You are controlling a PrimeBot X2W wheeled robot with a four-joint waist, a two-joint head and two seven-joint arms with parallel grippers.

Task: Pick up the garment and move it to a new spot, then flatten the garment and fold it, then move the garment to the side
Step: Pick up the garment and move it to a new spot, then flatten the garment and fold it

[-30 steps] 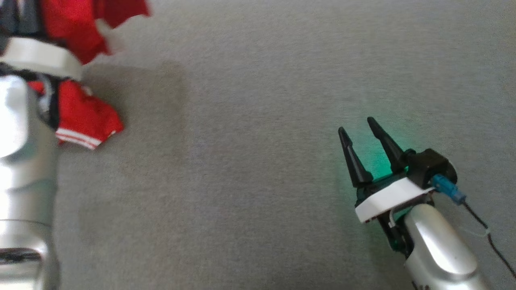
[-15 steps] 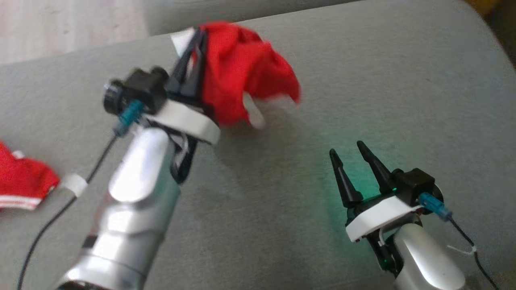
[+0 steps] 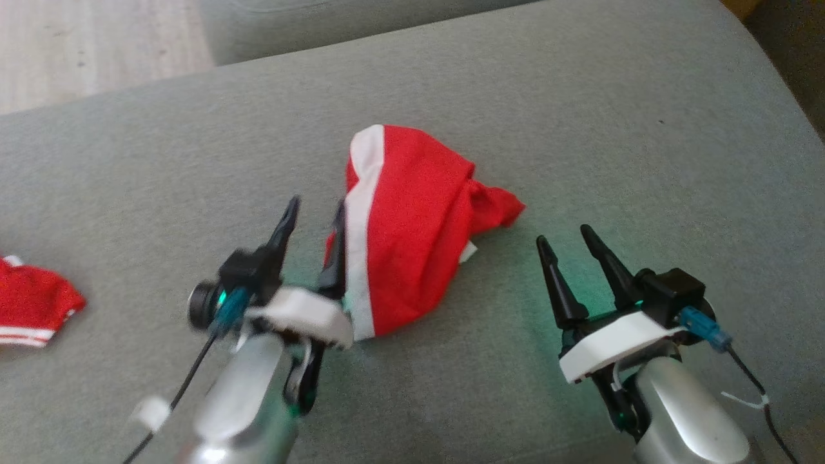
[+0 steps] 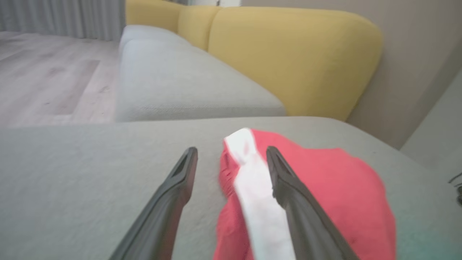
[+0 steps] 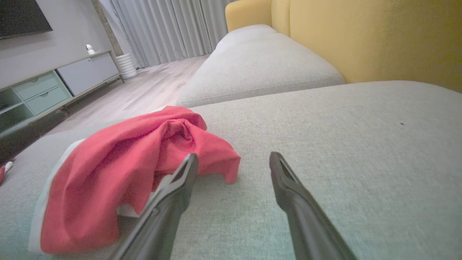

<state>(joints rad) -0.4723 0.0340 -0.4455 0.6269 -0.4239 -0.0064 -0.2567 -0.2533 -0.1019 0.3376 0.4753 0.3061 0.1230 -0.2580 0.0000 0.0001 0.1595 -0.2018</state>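
2 red garments (image 3: 412,225) on grey sofa seat (image 3: 612,129), yellow backrest (image 4: 288,54), wood floor (image 3: 84,45)

Crumpled red, white-trimmed garment (image 3: 412,232) on grey cushion (image 3: 612,116)

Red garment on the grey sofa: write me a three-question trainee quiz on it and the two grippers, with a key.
1. True or false: the left gripper is clamped on the red garment.
2. The garment lies crumpled on: A) the grey sofa cushion; B) the wooden floor; C) the yellow backrest.
3. In a few words: how do the jaws of the right gripper stand, and what do they hold?
Key: 1 false, its jaws stand open beside the garment's white band; 2 A; 3 open, holding nothing.
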